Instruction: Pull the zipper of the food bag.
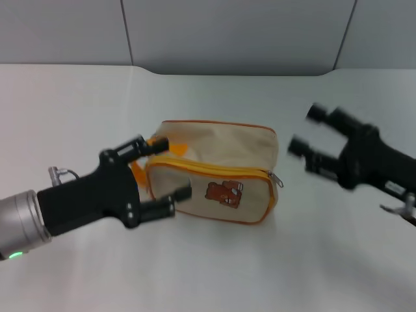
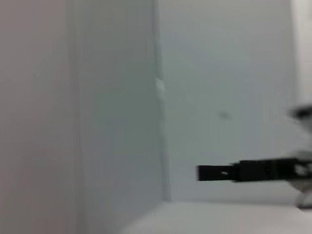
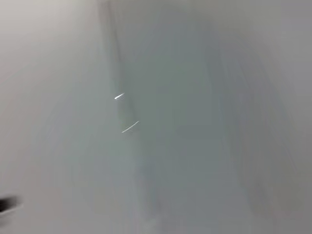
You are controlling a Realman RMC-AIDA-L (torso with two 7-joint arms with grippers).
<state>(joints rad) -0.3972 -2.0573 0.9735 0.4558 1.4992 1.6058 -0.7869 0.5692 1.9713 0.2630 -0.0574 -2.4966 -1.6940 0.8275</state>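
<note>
Bag on white bench (image 1: 273,273), near centre: the food bag (image 1: 214,175), beige with orange piping, brown bear patch (image 1: 224,192) facing the camera. Zipper (image 1: 208,168) runs closed along the front upper edge; silver pull tab (image 1: 277,179) hangs at the bag's right end. Contents hidden. Orange strap handle (image 1: 138,170) shows at the bag's left end.

Left claw (image 1: 168,174) at the bag's left end, fingers spread, one above and one below that end; contact uncertain. Right claw (image 1: 307,131) spread, blurred, apart from the bag's right end, holding nothing.

Wrist views show only grey wall and bench; the left wrist view also catches a dark finger (image 2: 217,172).
</note>
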